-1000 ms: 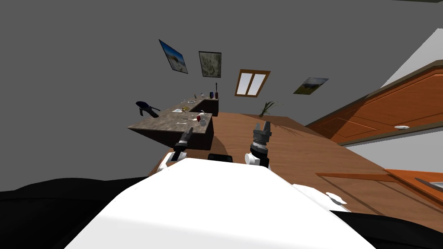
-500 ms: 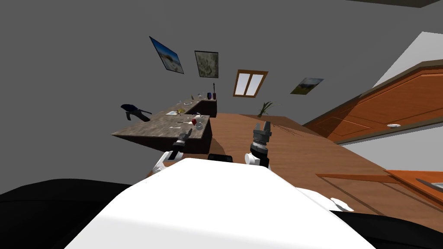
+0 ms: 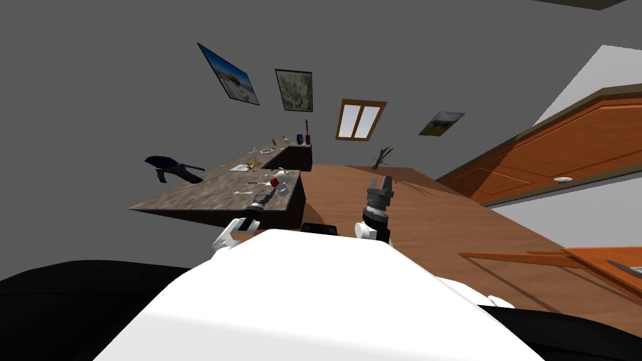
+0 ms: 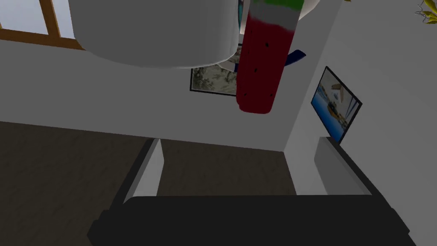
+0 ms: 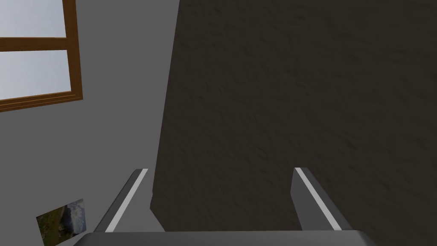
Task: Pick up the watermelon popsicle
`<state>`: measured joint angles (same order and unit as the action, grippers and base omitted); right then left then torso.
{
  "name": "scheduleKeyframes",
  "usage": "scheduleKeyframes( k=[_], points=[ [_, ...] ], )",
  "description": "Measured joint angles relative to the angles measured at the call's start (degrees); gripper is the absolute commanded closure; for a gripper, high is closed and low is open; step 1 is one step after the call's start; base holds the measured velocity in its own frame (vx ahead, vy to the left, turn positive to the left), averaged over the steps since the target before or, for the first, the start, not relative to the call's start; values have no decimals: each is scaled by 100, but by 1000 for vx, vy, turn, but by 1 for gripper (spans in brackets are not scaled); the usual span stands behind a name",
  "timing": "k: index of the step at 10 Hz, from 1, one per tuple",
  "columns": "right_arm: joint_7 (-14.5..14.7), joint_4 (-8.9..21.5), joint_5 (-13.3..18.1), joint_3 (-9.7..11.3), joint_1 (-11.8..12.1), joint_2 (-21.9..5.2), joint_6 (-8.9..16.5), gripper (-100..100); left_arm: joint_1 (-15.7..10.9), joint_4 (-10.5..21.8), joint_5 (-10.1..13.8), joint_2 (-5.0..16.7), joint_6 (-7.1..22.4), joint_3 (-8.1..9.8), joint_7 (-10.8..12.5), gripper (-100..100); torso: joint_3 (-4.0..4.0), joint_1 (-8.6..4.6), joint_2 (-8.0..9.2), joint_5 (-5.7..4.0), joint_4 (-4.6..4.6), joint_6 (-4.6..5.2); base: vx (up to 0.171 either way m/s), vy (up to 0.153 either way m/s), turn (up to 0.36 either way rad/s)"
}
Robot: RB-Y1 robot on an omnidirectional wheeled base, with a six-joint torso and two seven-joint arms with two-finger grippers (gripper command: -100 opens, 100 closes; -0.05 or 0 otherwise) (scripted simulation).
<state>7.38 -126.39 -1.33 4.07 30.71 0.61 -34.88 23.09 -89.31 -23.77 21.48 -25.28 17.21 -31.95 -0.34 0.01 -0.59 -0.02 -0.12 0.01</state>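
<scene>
Mottled brown worktop (image 3: 200, 191) carries the popsicle (image 4: 260, 64), a white cup (image 4: 158, 34) just beside it. Left jaws stand apart short of the popsicle, aimed to straddle it; right jaws idle, also apart.

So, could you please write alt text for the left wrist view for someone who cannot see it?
A watermelon popsicle, dark red with black seeds, a white band and a green end, is ahead of the open left claw, clear of its fingers. A large white rounded container is close beside it, with framed pictures on the grey wall behind.
</scene>
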Motion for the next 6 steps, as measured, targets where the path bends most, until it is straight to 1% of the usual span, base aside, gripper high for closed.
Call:
scheduleKeyframes(
  k=[1,2,3,4,5,6],
  points=[
    [0,0,0,0,0,0,0,0,-14,32,-65,161,45,23,-89,-100,-5,3,-11,0,-1,1,184,24,-47],
    [0,0,0,0,1,0,0,0,-60,156,-110,276,32,60,-181,-100,-8,4,-14,1,-3,0,143,6,-26],
    [0,0,0,0,0,0,0,0,-95,235,-159,383,27,81,-266,-100,-3,-2,-4,0,-1,0,58,1,-4],
    [0,0,0,0,-1,0,0,0,-100,241,-165,395,29,84,-285,0,12,-6,23,-1,4,-2,13,1,0],
    [0,0,0,0,-1,0,0,0,-100,240,-164,393,29,83,-283,-100,24,-8,43,-1,8,-2,27,-58,-347],
    [0,0,0,2,-3,1,1,0,-97,479,-163,427,-99,227,-267,-100,25,-24,45,-4,9,5,31,-53,-234]
  ],
)
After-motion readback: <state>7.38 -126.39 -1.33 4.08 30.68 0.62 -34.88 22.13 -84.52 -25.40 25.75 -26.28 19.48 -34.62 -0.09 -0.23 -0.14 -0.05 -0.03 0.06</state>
